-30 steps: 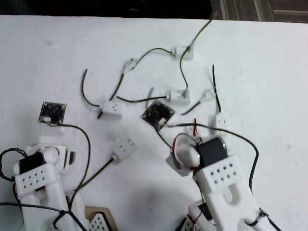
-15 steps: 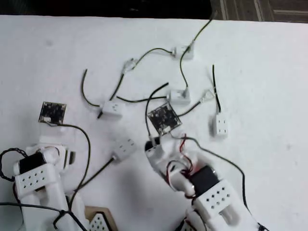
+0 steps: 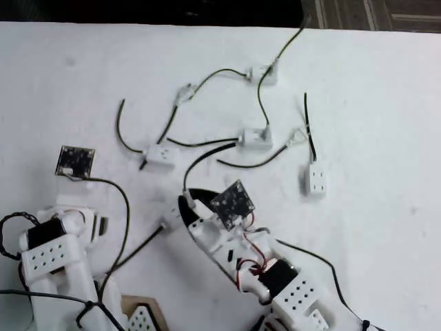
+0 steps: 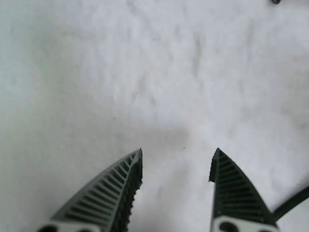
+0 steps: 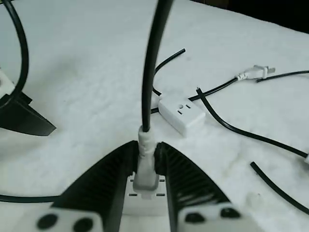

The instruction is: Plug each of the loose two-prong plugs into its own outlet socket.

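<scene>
Right gripper [image 5: 147,143] pinches a white two-prong plug [image 5: 145,170], apparently just above an outlet socket [image 5: 145,203]; left gripper [image 4: 176,153] spread above the table [image 4: 145,72].

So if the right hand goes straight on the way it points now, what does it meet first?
Probably the white socket lying just under the right hand. The plug it holds looks almost at the socket's face, though depth is unclear.

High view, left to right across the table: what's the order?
Black board → left socket → right gripper shut on held plug → centre socket → loose plug → right socket.
</scene>
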`<state>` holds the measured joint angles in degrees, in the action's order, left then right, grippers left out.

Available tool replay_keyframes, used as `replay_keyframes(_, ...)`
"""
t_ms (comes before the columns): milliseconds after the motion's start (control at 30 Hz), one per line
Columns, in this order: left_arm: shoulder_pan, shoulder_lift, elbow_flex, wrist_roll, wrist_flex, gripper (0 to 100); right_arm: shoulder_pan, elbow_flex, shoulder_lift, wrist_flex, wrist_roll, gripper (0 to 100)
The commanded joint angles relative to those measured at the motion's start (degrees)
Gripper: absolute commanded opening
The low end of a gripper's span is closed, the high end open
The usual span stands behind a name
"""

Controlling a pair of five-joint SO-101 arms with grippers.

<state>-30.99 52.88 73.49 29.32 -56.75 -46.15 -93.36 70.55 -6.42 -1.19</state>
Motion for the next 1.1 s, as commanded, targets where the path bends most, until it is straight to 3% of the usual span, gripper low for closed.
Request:
replay_keyframes(0, 0.1, 1.0, -0.3, 0.4, 0.8, 24, -0.3, 0.3, 0.7, 3.1, -0.5, 1.7)
replay_keyframes(433, 0.1, 1.0, -0.3, 0.4, 0.8, 24, -0.3, 2.2, 0.1, 2.8, -0.1, 1.6)
replay_keyframes(700, 0.2, 1.0, -0.3, 0.4, 0.8, 24, 0.0, 15.0, -18.0, -1.2, -0.2, 1.6)
replay_keyframes(1067, 0.2, 1.0, -0.3, 0.4, 0.8, 24, 0.6, 12.6, -31.7, 15.3, -0.1, 1.6)
